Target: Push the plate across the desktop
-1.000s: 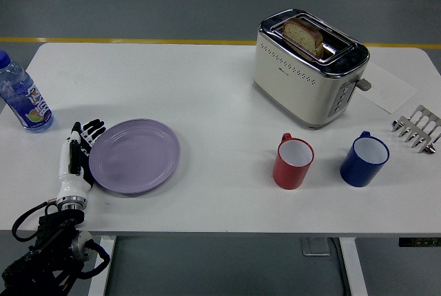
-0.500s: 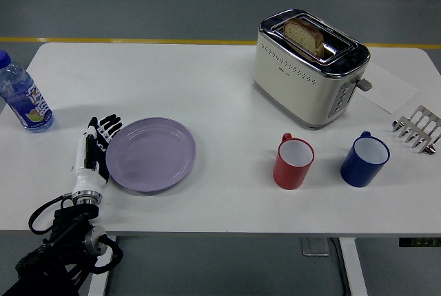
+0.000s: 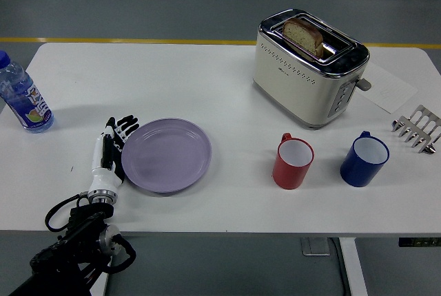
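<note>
The purple plate (image 3: 166, 155) is seen lying flat on the white surface (image 3: 207, 82), left of centre in the frame. The left robot hand (image 3: 112, 150) is pressed against its left rim, fingers extended, holding nothing.

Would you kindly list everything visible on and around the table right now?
Round lilac plate: 1, lilac, left of table centre.
Clear plastic water bottle: 1, blue-tinted, table's far left.
Cream two-slot toaster: 1, cream and chrome, far right of centre.
Bread slice: 1, brown, in a toaster slot.
Red mug: 1, red, in front of toaster.
Blue mug: 1, blue, right of red mug.
Metal toast rack: 1, silver, right edge.
White table: 1, white.
Left hand: 1, black and white, fingers extended against plate's left rim.
</note>
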